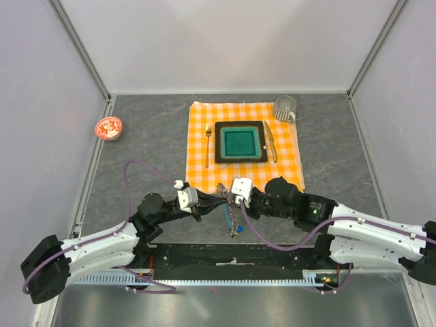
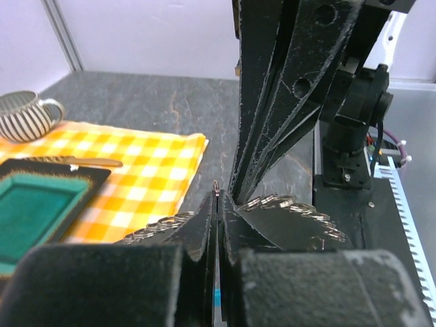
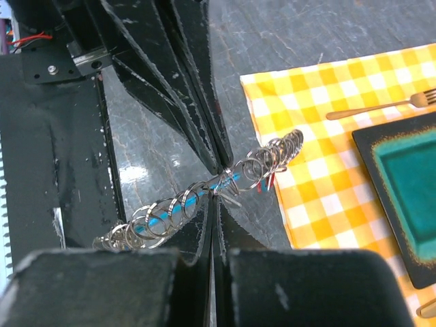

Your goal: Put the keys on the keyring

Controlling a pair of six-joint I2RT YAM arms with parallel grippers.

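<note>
The keyring (image 1: 231, 214) is a string of silvery wire rings on a cyan-blue clip, hanging between both grippers over the dark table just in front of the checked cloth. My left gripper (image 1: 216, 198) is shut on a thin ring of it (image 2: 217, 187). My right gripper (image 1: 230, 199) meets it tip to tip and is shut on the same string (image 3: 177, 204). In the right wrist view a thin silvery sliver (image 3: 231, 199) sticks out beside my right fingertips. A small red piece (image 3: 270, 181) hangs among the rings. I cannot tell whether either is a key. No loose keys show.
A yellow checked cloth (image 1: 245, 146) lies behind, bearing a dark plate with a teal centre (image 1: 240, 142), a fork (image 1: 208, 146) and a knife (image 1: 270, 139). A striped mug (image 1: 285, 107) stands at its far right corner. A red-and-white dish (image 1: 108, 127) sits far left.
</note>
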